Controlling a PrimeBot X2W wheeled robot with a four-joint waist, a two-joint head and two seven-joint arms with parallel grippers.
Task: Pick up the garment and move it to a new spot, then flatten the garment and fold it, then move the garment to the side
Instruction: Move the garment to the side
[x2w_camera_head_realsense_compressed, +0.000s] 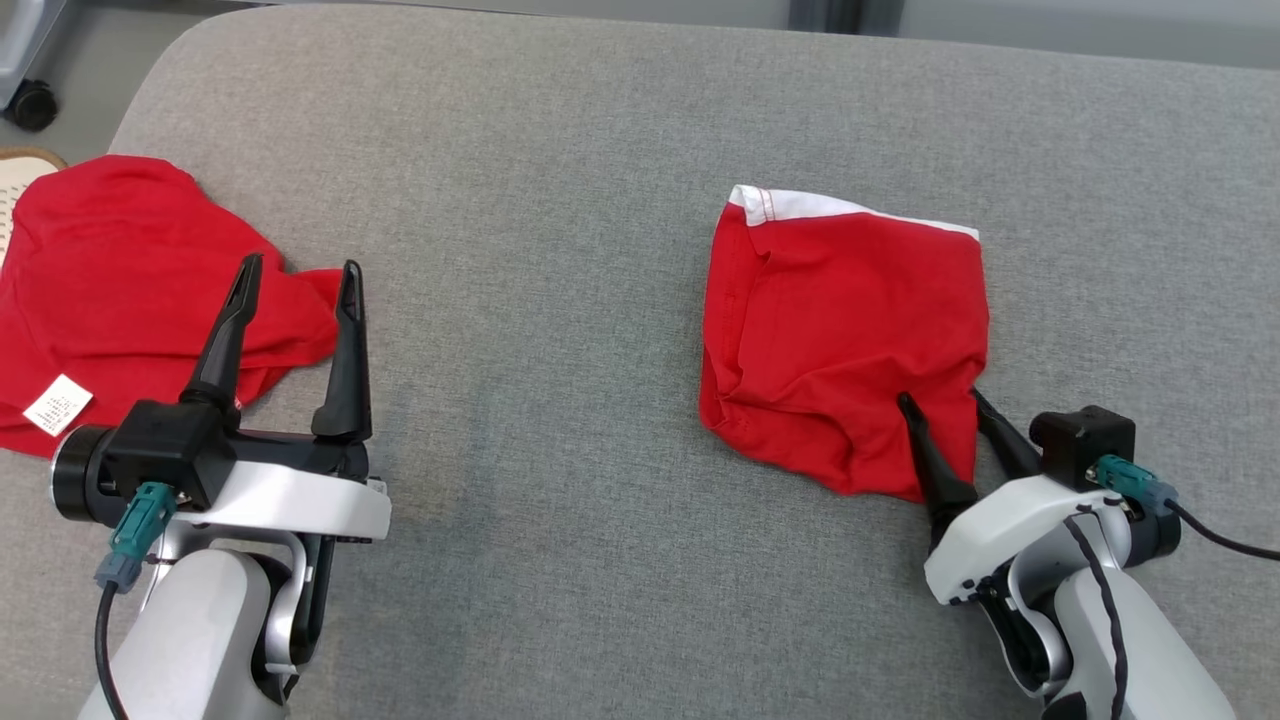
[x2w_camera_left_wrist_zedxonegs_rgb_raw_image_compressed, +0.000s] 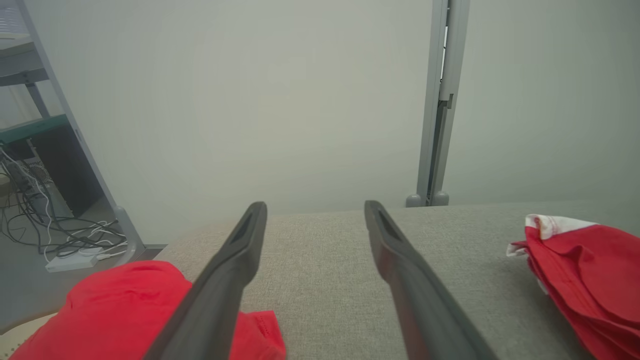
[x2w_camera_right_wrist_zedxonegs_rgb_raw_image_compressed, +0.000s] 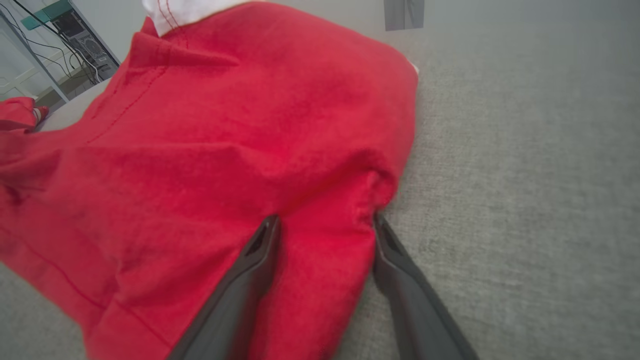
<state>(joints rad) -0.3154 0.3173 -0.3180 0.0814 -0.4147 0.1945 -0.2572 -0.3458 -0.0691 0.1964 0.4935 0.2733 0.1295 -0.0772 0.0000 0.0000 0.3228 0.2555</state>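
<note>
While spread wide, the right fingers (x2w_camera_head_realsense_compressed: 922, 440) are set astride a corner of the folded red garment (x2w_camera_head_realsense_compressed: 840, 320). One finger is laid on the cloth, the other is placed against its edge. Cloth is puckered between them but not clamped. A white band (x2w_camera_head_realsense_compressed: 800, 205) is seen along the garment's edge farthest from those fingertips. The left fingers (x2w_camera_head_realsense_compressed: 347, 340) are held fully apart with nothing gripped, tips over the edge of a second red garment (x2w_camera_head_realsense_compressed: 120, 270). Both garments are laid on the grey worktop (x2w_camera_head_realsense_compressed: 550, 350), well apart.
</note>
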